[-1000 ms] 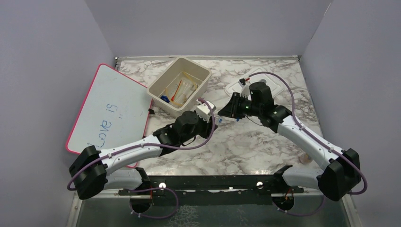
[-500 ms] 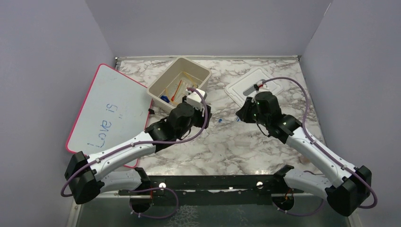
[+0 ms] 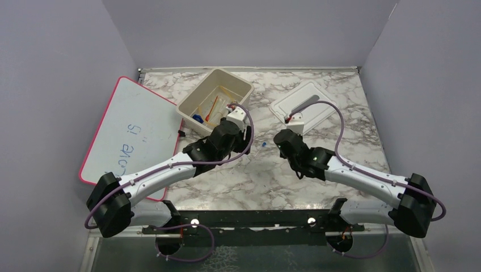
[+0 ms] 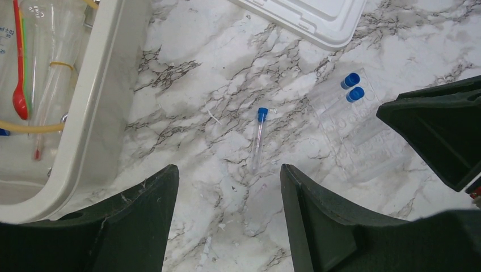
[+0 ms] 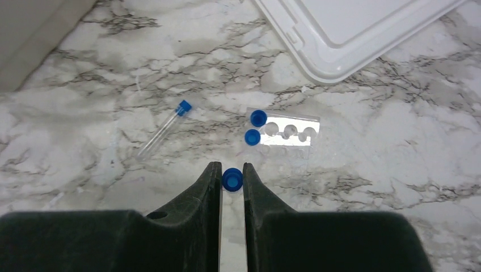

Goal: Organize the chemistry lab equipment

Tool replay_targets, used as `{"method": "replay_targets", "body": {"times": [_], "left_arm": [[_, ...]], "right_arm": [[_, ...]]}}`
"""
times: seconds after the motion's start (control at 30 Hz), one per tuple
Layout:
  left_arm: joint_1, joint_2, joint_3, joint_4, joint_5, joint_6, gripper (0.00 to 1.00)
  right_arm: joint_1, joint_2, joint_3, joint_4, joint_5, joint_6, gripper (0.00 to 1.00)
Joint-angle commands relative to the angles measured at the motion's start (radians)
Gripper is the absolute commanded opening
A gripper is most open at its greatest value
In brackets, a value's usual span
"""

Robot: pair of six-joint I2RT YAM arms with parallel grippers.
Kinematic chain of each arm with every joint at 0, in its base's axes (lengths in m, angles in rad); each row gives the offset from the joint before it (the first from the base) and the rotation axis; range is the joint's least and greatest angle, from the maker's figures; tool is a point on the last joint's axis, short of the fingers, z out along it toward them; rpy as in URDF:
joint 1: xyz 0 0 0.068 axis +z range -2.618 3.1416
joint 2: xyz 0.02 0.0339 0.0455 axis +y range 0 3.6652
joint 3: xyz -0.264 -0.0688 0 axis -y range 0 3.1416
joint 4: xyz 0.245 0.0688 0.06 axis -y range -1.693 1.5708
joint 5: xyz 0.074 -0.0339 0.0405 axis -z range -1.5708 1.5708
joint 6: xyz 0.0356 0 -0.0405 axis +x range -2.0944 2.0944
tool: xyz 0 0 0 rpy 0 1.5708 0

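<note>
Mostly, the top view hides the fine work: each wrist covers its own fingertips there, and whatever lies under the right wrist cannot be made out. Only a blue speck of the loose tube (image 3: 264,145) shows on the marble table (image 3: 255,175) between the two wrists. In the left wrist view the beige tub (image 4: 99,96) is cut off at the left edge, so the red-tipped dropper (image 4: 20,85), the amber rubber tube (image 4: 28,128) and the clear glassware (image 4: 51,34) inside it show only in part. The white lid (image 4: 309,17) is cropped at the top of both wrist views.

The right gripper (image 5: 232,173) is pressed together on a blue-capped tube (image 5: 232,179). Its cap shows plainly at the fingertips, while its body is only a pale sliver between the fingers. Just beyond it lies the clear rack (image 5: 295,135), with two capped tubes (image 5: 258,118) at its left end and three open holes beside them. The loose tube lies flat on the marble, left of the rack and apart from it.

The left gripper (image 4: 227,170) is spread wide and holds nothing. The loose tube lies ahead of it, within the span of its fingers and nearer the right one, with the tub to the left and the rack to the right.
</note>
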State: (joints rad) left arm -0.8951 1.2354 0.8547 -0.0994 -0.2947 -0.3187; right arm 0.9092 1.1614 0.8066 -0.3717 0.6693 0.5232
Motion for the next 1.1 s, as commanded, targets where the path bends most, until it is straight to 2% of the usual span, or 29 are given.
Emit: {"method": "replay_targets", "body": {"times": [0.0,0.5,1.07], "left_arm": [[0.021,0.001,-0.001,0.022,0.035,-0.022,0.69],[0.094,-0.007,-0.029,0.035,0.111,-0.064,0.69],[0.104,-0.015,-0.042,0.039,0.127,-0.071,0.69]], "right_arm": [[0.014,0.039,-0.026,0.034,0.183,0.037,0.09],[0.014,0.056,-0.134,0.243,0.193,0.034,0.09],[0.014,0.095,-0.165,0.265,0.207,0.052,0.11]]}}
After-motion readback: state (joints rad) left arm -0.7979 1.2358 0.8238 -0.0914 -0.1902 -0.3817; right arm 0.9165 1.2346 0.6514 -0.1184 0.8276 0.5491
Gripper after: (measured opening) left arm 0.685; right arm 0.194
